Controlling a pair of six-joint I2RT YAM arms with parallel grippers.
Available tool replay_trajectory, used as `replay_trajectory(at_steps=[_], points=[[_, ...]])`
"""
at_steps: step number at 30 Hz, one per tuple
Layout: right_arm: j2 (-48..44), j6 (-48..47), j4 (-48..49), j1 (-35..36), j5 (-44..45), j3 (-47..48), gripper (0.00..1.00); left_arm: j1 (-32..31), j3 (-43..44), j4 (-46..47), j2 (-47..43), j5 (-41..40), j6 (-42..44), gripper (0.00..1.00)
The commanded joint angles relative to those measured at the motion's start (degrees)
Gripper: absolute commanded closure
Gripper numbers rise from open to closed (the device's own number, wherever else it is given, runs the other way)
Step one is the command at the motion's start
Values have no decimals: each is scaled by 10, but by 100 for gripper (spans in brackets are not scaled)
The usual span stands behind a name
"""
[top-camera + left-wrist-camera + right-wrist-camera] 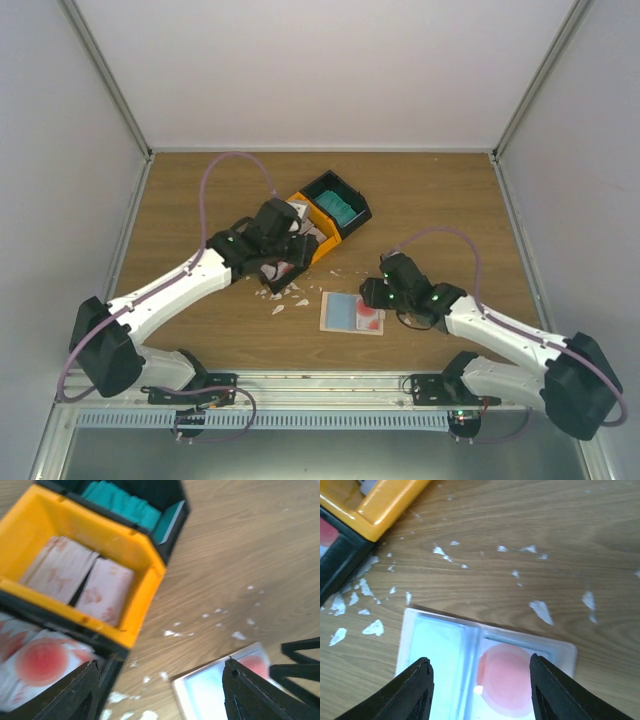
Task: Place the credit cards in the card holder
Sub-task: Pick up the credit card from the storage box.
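Count: 3 joined bins, 1 card holder [352, 313], 2 grippers.

Orange bin [90, 524] is the middle one and holds 2 side-by-side stacks of white cards with red marks [102, 592].

Black bin on the far side of the orange bin [358, 198] holds a stack of teal cards [122, 502]; can't count them.

Black bin on the near side of the orange bin [342, 562] holds white cards with a red disc [40, 662]. There are several, exact number unclear.

The card holder lies open and flat on the table [200, 200], near-right of the orange bin and not touching it. It shows 2 panels, one light blue and one with a red disc.

White scraps [540, 611] are scattered between the orange bin and the holder.

Left gripper [160, 685] is over the bin just near-side of the orange bin, jaws wide, nothing between them.

Right gripper [480, 680] is over the holder, jaws wide, nothing held.
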Motion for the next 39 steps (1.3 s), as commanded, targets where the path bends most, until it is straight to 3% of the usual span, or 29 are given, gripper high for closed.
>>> replay_trajectory(at_steps=[1, 7, 10, 17, 19, 31, 39], points=[[48, -32, 98, -4, -65, 26, 47, 55, 13, -96, 3, 15, 107, 32], [137, -39, 188, 8, -117, 59, 48, 128, 0, -105, 55, 29, 143, 43], [172, -44, 215, 16, -125, 76, 48, 151, 7, -100, 91, 17, 159, 43], [261, -74, 208, 35, -113, 133, 50, 176, 69, -146, 212, -36, 182, 52], [297, -86, 170, 47, -90, 167, 50, 176, 77, -151, 233, -41, 192, 52], [375, -93, 205, 88, -82, 210, 50, 192, 65, -112, 263, -24, 228, 35], [403, -91, 212, 95, -79, 233, 50, 193, 59, -110, 285, -14, 243, 37]])
